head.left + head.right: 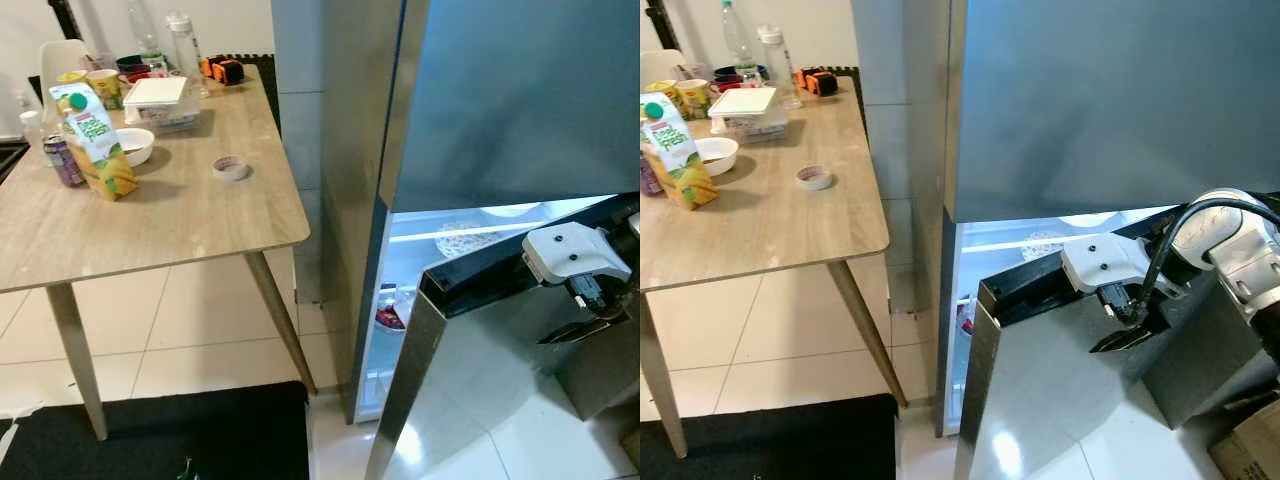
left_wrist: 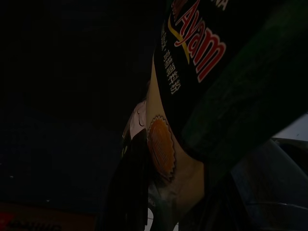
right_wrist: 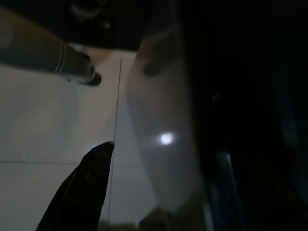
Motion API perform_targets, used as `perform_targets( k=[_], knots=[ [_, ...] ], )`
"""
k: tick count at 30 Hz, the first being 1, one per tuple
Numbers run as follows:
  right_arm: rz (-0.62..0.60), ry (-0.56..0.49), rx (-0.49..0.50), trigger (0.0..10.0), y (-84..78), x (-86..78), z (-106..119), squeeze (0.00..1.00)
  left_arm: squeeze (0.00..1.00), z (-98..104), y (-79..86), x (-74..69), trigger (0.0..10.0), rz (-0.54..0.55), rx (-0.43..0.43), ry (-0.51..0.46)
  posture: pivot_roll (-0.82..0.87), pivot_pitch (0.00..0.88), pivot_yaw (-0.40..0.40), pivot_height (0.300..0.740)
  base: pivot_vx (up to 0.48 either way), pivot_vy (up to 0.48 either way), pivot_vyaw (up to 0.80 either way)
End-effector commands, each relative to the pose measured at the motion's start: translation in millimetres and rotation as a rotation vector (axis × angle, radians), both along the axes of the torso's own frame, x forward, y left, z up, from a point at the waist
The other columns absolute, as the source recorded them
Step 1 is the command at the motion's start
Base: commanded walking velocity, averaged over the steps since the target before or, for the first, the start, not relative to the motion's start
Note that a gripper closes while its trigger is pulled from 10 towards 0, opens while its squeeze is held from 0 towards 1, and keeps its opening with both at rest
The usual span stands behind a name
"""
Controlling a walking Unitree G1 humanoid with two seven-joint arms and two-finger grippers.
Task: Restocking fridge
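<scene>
The steel fridge has its upper door (image 1: 1110, 100) closed and its lower door (image 1: 1060, 400) swung partly open, so a lit shelf (image 1: 465, 238) and a red item (image 1: 388, 318) show inside. My right gripper (image 1: 1128, 335) is at the top edge of the lower door, against its steel face (image 3: 163, 139). In the dim left wrist view, a dark packet (image 2: 202, 72) printed "Ayam" hangs very close, with my left gripper (image 2: 139, 202) shut on its lower end.
A wooden table (image 1: 150, 230) stands left of the fridge with a juice carton (image 1: 97, 140), a can (image 1: 63, 160), a white bowl (image 1: 133, 146), a tape roll (image 1: 230, 167), a lidded box (image 1: 157, 100) and bottles (image 1: 185, 45). A black mat (image 1: 160, 435) lies below. A cardboard box (image 1: 1250, 450) sits low right.
</scene>
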State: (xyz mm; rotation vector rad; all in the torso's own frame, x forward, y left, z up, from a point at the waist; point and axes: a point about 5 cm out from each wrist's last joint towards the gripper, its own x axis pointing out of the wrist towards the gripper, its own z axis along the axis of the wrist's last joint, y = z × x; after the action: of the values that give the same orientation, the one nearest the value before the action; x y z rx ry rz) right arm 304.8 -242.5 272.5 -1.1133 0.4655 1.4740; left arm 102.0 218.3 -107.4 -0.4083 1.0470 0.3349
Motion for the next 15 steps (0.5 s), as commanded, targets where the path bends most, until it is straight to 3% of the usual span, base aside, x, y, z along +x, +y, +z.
perform_targets(
  k=[1, 3, 5, 10, 11, 12, 13, 14, 15],
  knots=[
    [0.057, -0.017, 0.135, 10.0, 10.2, -6.9, 16, 0.00, 0.00, -2, -2.5, -4.6, 10.0, 0.001, -0.008, 0.014, -0.10, 0.000, -0.032, 0.740, 0.000, 0.000, 0.00],
    [0.150, -0.004, 0.341, 10.0, 25.7, -19.6, 38, 0.00, 0.00, -1, -2.4, -3.8, 10.0, -0.003, -0.008, 0.012, -0.10, 0.000, -0.030, 0.740, 0.000, 0.000, 0.00],
    [0.237, 0.022, 0.475, 10.0, 34.2, -31.2, 54, 0.00, 0.00, -1, -2.5, -2.2, 10.0, -0.004, -0.009, 0.009, -0.10, 0.000, -0.026, 0.740, 0.000, 0.000, 0.00],
    [0.363, 0.052, 0.668, 10.0, 46.4, -42.8, 78, 0.00, 0.00, 0, -2.1, 0.1, 10.0, -0.008, -0.007, 0.004, -0.10, 0.000, -0.026, 0.740, 0.000, 0.000, 0.00],
    [0.379, 0.052, 0.684, 8.5, 48.6, -43.0, 80, 0.00, 0.00, 0, -1.6, 0.3, 10.0, -0.008, -0.006, 0.003, -0.10, 0.000, -0.022, 0.740, 0.000, 0.000, 0.00],
    [0.376, 0.021, 0.684, 3.1, 52.5, -35.7, 79, 0.00, 0.00, 0, -1.1, 0.5, 10.0, -0.009, -0.005, 0.003, -0.10, 0.000, -0.020, 0.740, 0.000, 0.000, 0.00],
    [0.376, 0.021, 0.684, 3.1, 52.5, -35.7, 79, 0.00, 0.00, 0, -1.1, 0.5, 10.0, -0.009, -0.005, 0.003, -0.10, 0.000, -0.020, 0.740, 0.000, 0.000, 0.00],
    [0.358, -0.009, 0.663, 0.7, 54.1, -28.7, 76, 0.00, 0.00, 0, -0.9, 0.5, 10.0, -0.009, -0.004, 0.003, -0.10, 0.000, -0.020, 0.740, 0.000, 0.000, 0.00],
    [0.340, -0.026, 0.643, 0.0, 55.2, -23.3, 73, 0.00, 0.00, 0, -0.8, 0.5, 10.0, -0.009, -0.004, 0.003, -0.10, 0.000, -0.020, 0.740, 0.000, 0.000, 0.00]
  ],
)
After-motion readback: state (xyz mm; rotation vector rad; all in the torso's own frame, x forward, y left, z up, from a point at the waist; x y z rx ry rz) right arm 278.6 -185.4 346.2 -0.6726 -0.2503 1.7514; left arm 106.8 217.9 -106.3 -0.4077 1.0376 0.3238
